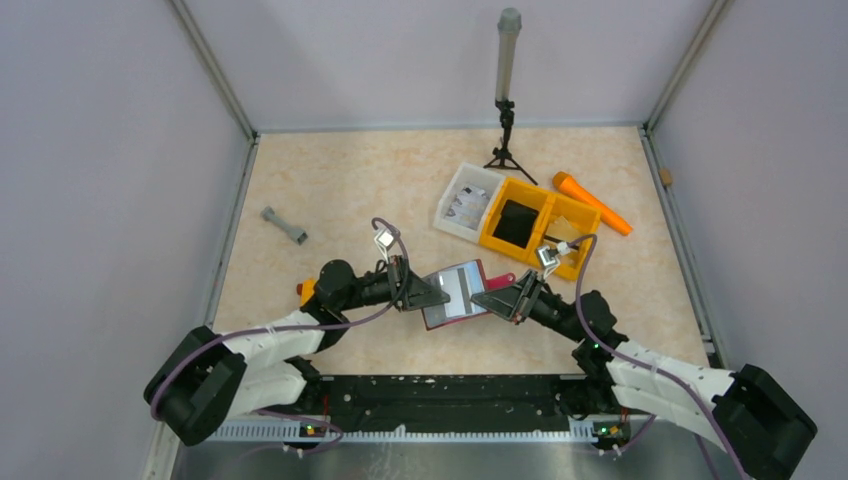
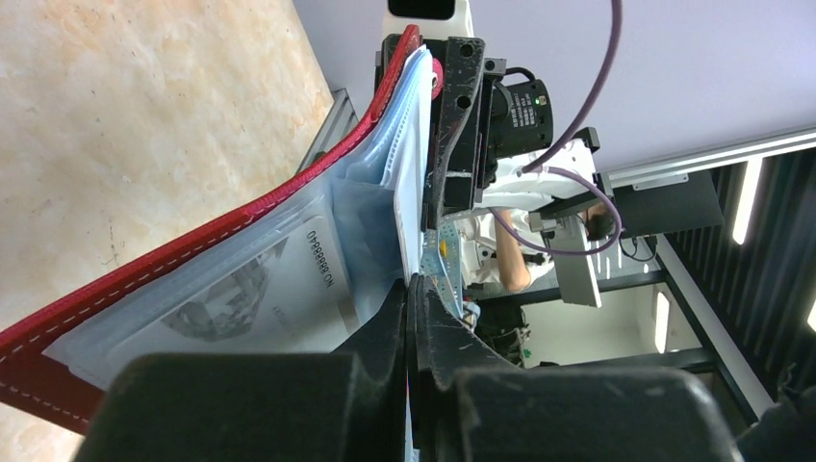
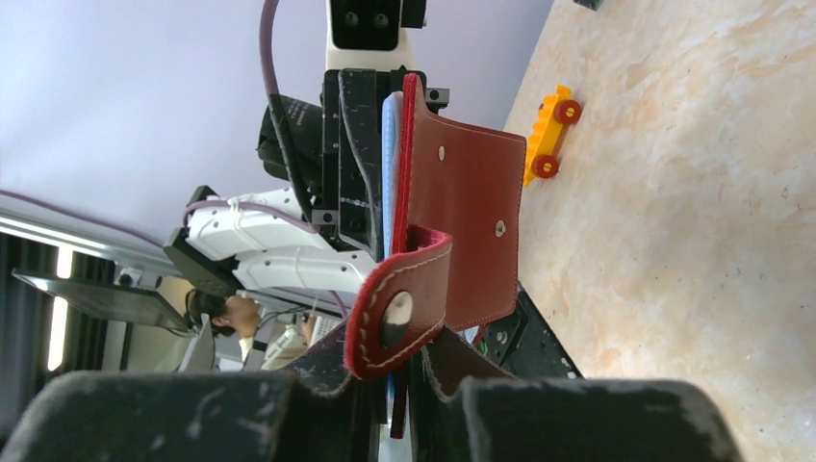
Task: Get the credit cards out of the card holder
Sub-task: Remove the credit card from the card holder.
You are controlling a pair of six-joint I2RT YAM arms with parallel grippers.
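1. Above mid tabletop, near the arm bases: card holder is held up off the surface, opened flat, inner side facing up in the top view.
2. It hangs btwn the two end effectors, one at each short edge. L end effector is on its left edge, R end effector on its right edge, tips pointing at each other.
3. L end effector: jaws pressed fully together, pinching a thin pale inner leaf at the holder's edge. Can't tell if that leaf is a plastic sleeve only or a card.
4. L wrist view: red stitched cover runs off to the left of the tips, w/ clear sleeves fanned btwn cover and tips.
5. Credit cards sit inside the sleeves. One shows a pale face w/ dark print, just left of the L tips.
6. R end effector: nearly closed, clamping the red cover's edge, w/ a narrow gap filled by the leather.
7. Snap tab curls loose right over the R tips, unfastened.
8. R wrist view: holder's outer red face stands broadside to the view, extending away from the tips.
9. Yellow toy car lies on the tabletop beyond, apart from the holder.
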